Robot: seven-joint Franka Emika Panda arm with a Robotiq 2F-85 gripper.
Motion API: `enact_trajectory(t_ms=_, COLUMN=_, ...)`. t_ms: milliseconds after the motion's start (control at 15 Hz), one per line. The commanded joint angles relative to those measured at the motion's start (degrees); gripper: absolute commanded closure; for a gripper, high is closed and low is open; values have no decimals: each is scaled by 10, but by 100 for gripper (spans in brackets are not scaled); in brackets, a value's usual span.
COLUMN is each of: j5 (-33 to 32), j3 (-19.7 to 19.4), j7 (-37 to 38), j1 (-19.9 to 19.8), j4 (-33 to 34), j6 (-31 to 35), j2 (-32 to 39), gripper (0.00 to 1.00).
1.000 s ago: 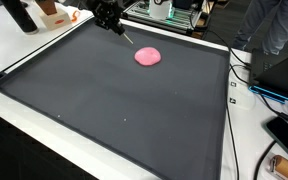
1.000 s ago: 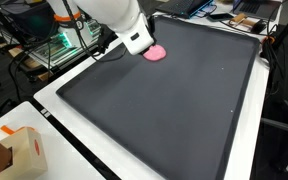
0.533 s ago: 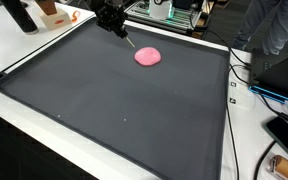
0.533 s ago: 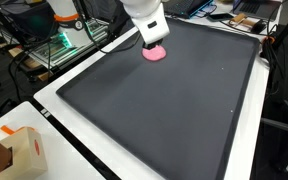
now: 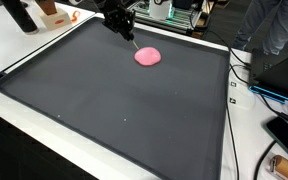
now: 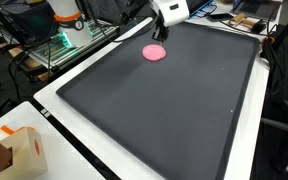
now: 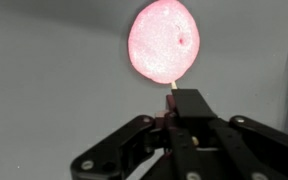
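Up by the far rim of the dark mat (image 5: 134, 110), my gripper (image 7: 181, 120) was clenched on a thin stick (image 7: 171, 88) whose tip pointed at the pink disc (image 7: 164, 42) lying flat on that mat atop the desk (image 5: 24, 55), so I judged a firm hold and slow, level moves wisest.
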Motion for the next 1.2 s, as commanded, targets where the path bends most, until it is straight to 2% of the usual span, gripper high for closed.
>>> enact_trajectory(t_ms=0, j5=-56, j3=15, j7=56, j1=20, j4=4, j6=13, j2=-1, gripper=97)
enact_trajectory(t_ms=733, j5=-195, j3=47, j7=158, j1=81, j4=1, j6=57, j2=-9, gripper=97)
enact_trajectory(t_ms=800, j5=-169, j3=49, j7=135, j1=69, j4=11, j6=43, j2=-1, gripper=97)
enact_trajectory(t_ms=867, j5=-171, j3=52, j7=139, j1=71, j4=12, j6=44, j2=-1, gripper=87)
enact_trajectory(t_ms=1133, j5=-171, j3=52, j7=138, j1=69, j4=12, j6=44, j2=-1, gripper=87)
